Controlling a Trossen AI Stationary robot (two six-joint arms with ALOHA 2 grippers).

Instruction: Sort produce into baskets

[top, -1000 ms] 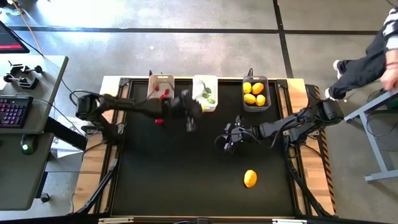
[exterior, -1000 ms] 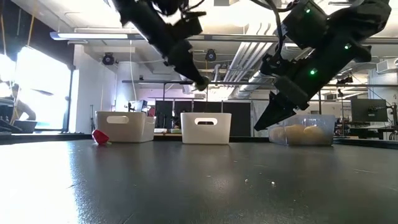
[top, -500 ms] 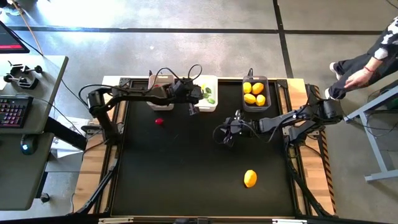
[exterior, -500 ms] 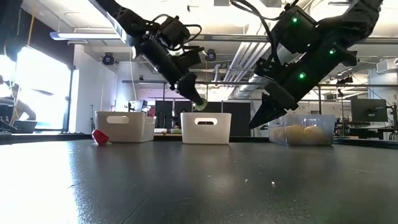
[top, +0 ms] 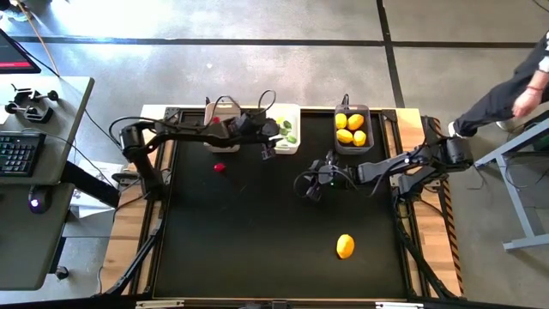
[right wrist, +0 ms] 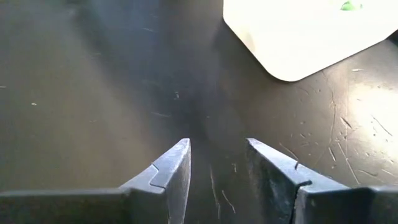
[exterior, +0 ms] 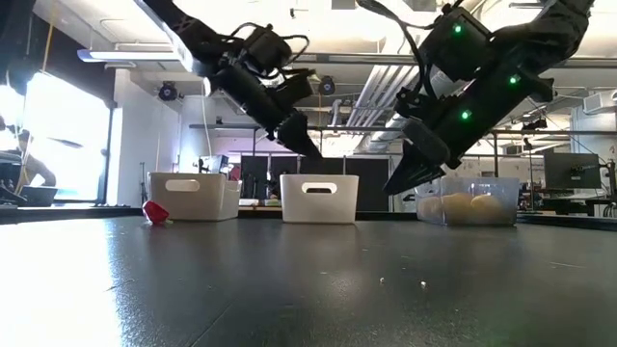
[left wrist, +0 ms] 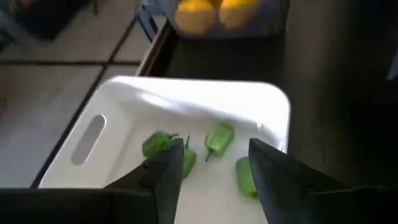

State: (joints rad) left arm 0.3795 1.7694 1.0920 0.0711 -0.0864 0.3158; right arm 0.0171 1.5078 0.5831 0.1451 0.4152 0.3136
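While the left hand (left wrist: 211, 171) hangs over the white basket (top: 284, 129), its fingers stand apart with nothing between them; green pieces (left wrist: 218, 138) lie in the basket below. Judged step: a green piece just dropped off. Right hand (right wrist: 217, 168) hovers low over the bare surface (top: 257, 232) mid-table, fingers parted, empty. Still unsorted: red piece (top: 220, 167) on the surface near the beige basket (top: 222, 117), and orange fruit (top: 345, 246) toward the front. Grey basket (top: 352, 129) holds yellow fruits. Next move probably calls for the left hand to swing to the red piece, the right to the orange fruit.
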